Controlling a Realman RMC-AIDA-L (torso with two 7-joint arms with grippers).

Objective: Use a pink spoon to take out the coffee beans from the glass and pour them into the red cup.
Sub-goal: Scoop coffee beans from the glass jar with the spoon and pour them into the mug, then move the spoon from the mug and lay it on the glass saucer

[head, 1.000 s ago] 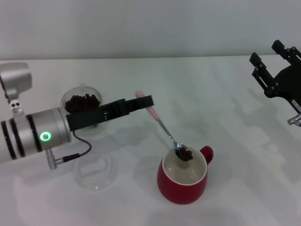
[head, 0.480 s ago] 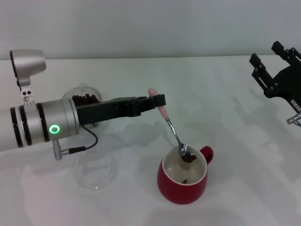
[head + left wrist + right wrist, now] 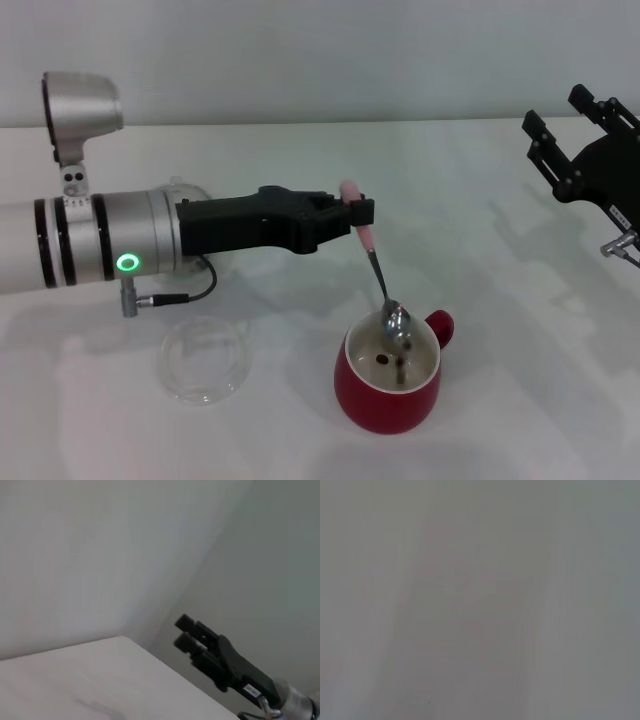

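Note:
My left gripper (image 3: 354,211) is shut on the pale pink handle of the pink spoon (image 3: 396,318), held above the table's middle. The spoon hangs steeply, its metal bowl tipped just inside the rim of the red cup (image 3: 388,400). A few coffee beans (image 3: 383,358) lie or fall inside the cup's white interior. The glass (image 3: 180,184) is almost wholly hidden behind my left arm; only a bit of its rim shows. My right gripper (image 3: 556,110) is raised at the far right, open and holding nothing; the left wrist view shows it too (image 3: 181,631).
A flat clear round lid (image 3: 203,358) lies on the white table (image 3: 480,260) to the left of the red cup. My left arm's forearm spans the left half of the table. The right wrist view shows only blank grey.
My left gripper moved right and rose, tipping the spoon steeper. The beans slid off the spoon into the red cup. My arm now covers the glass.

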